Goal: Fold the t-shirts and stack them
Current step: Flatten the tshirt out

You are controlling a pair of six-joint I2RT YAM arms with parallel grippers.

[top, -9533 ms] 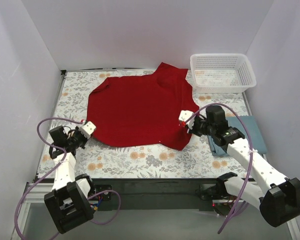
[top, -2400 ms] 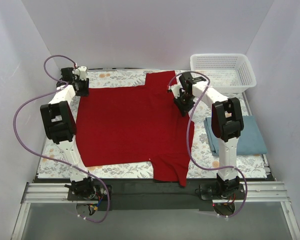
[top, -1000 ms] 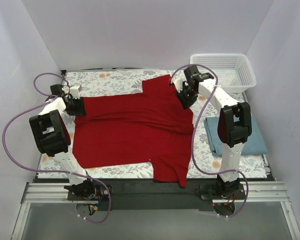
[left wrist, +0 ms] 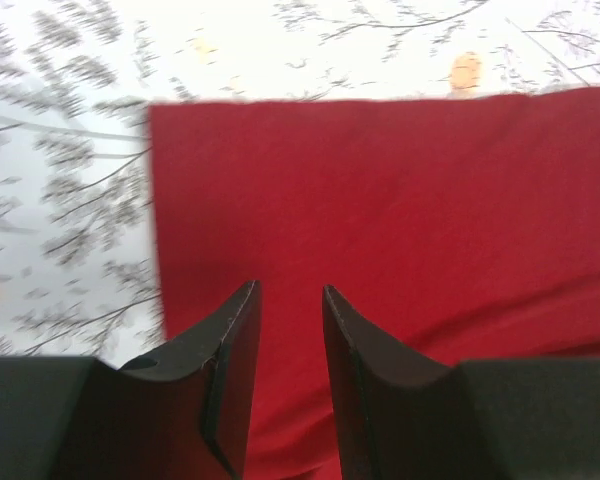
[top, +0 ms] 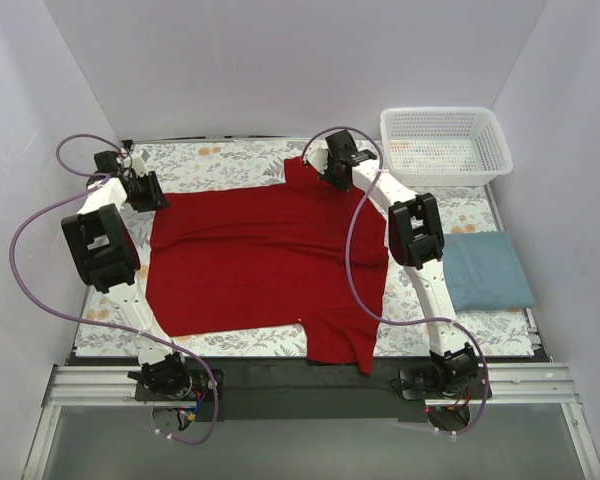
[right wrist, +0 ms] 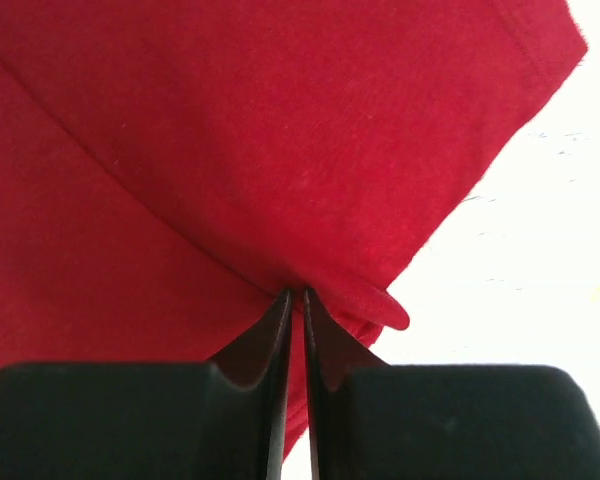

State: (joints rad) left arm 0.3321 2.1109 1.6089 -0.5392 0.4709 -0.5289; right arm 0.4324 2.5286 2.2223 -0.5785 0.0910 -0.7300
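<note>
1. Lying spread open on the floral table (top: pixel 230 160), the red t-shirt (top: pixel 270 255) sits left of the white lattice basket (top: pixel 450 170), and most of it is nearer the arm bases than the basket is.
2. The shirt's far edge comes about level with the basket's near wall. One part of it juts toward the back, a little left of the basket.
3. The right fingers (right wrist: pixel 283 315) are at that jutting part, closer to the basket than the other pair. They are pressed together on a small ridge of red cloth, and creases in the fabric run to their tips.
4. The left fingers (left wrist: pixel 242 310) are at the shirt's far corner on the side away from the basket. They stand a little apart over flat red cloth, just inside its edge. Whether the tips touch the fabric cannot be told.
5. The blue-grey t-shirt (top: pixel 488 270) lies folded flat on the near side of the basket, apart from it and close beside the red shirt's right edge.
</note>
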